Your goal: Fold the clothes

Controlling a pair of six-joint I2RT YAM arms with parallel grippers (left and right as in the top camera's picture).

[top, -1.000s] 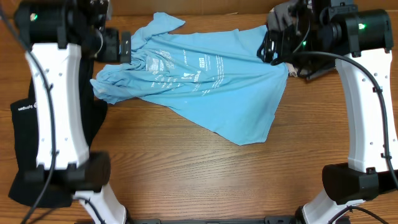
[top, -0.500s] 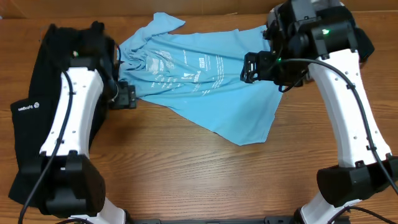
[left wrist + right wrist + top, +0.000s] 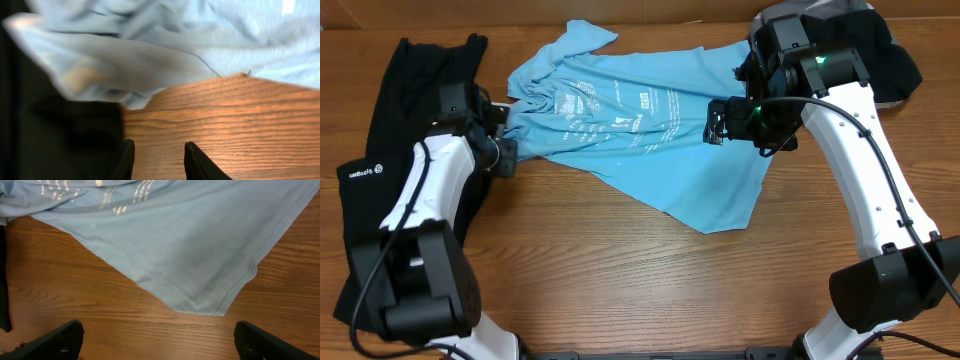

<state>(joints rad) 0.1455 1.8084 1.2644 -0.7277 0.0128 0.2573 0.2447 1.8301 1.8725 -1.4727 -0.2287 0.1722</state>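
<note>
The light blue T-shirt (image 3: 640, 130) with white lettering lies spread and crumpled across the back of the table. My left gripper (image 3: 505, 158) sits low at the shirt's left sleeve edge. In the left wrist view its fingers (image 3: 159, 160) stand a narrow gap apart over bare wood, with the shirt (image 3: 175, 45) just ahead and nothing between them. My right gripper (image 3: 718, 120) hovers over the shirt's right side. Its jaws (image 3: 157, 340) are wide open above the cloth, behind the shirt's hem corner (image 3: 200, 305).
A long black garment (image 3: 380, 170) with a small white logo lies along the left edge, under the left arm, and shows in the left wrist view (image 3: 60, 125). Another dark garment (image 3: 885, 60) lies at the back right corner. Bare wooden table (image 3: 650, 280) fills the front.
The left arm swung from the shirt's collar area down to its left sleeve edge, and its jaws narrowed. The right arm moved left and forward over the shirt, jaws still wide.
</note>
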